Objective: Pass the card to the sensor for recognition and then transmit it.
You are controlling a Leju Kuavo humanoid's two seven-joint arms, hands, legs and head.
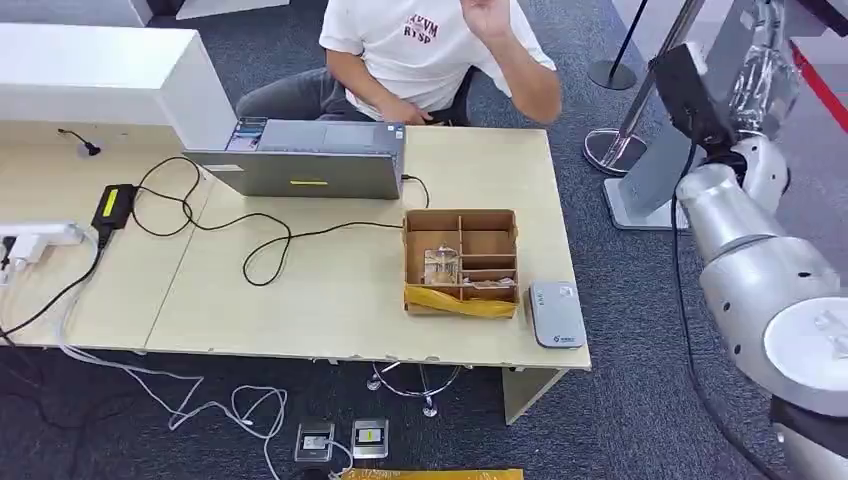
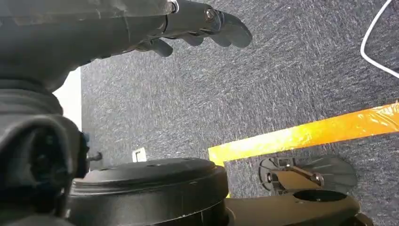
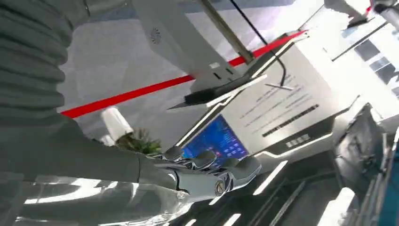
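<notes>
The grey sensor pad (image 1: pixel 556 312) lies flat on the table's near right corner, beside a brown cardboard box (image 1: pixel 461 222) with several compartments. A clear glossy item (image 1: pixel 441 265) sits in one near compartment; I cannot tell whether it is the card. My right arm (image 1: pixel 745 215) is raised high at the right, off the table. My right hand (image 3: pixel 207 172) is up in the air with its fingers stretched out and holds nothing. My left hand (image 2: pixel 197 23) hangs low over the blue carpet, fingers apart and holding nothing.
A person in a white T-shirt (image 1: pixel 420 45) sits behind the table (image 1: pixel 330 300), one hand raised. A grey laptop (image 1: pixel 305 160), black cables (image 1: pixel 250 235) and a power strip (image 1: pixel 35 240) lie on the table. A kiosk stand (image 1: pixel 680 110) is at the right. Yellow floor tape (image 2: pixel 306 134) runs below.
</notes>
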